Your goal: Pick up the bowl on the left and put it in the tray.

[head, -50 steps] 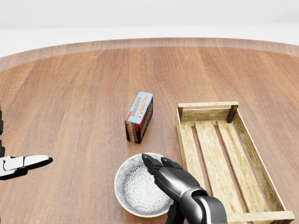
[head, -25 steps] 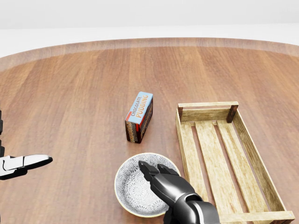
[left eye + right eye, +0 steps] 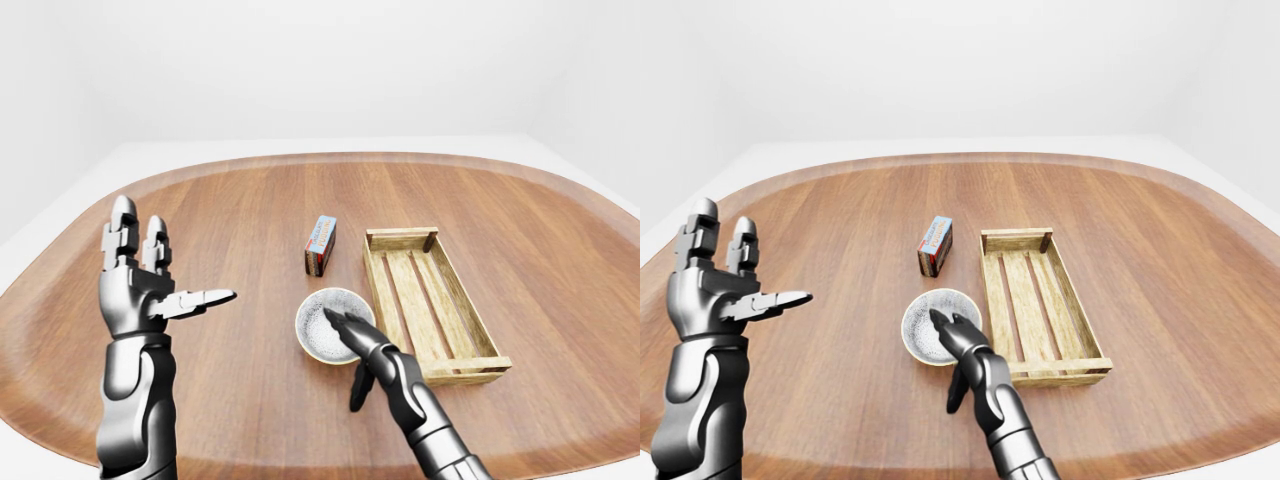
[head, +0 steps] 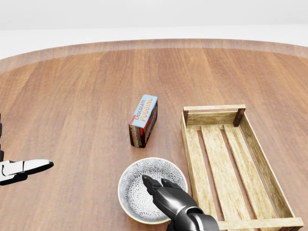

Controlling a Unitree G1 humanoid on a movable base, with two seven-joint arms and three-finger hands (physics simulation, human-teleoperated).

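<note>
Bowl [image 4: 134,185] sits just left of the tray [image 4: 189,144], right hand [image 4: 168,199] open-fingered over its rim, left hand [image 3: 145,290] spread; we judge a shallow rim pinch could slip and tip it.

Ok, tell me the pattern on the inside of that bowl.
The bowl has a fine grey-and-white ornamental print inside and a plain cream rim. The head view shows it best.

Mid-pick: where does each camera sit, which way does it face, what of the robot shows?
Head view: on the head, tilted down at bowl, pudding box, tray; right hand over the bowl, left hand barely in at the left edge.
Left-eye view: on the head, wider, across the whole table; both arms show.
Right-eye view: its pair, same scene shifted left.
Shared: all show bowl, pudding box, tray.
</note>
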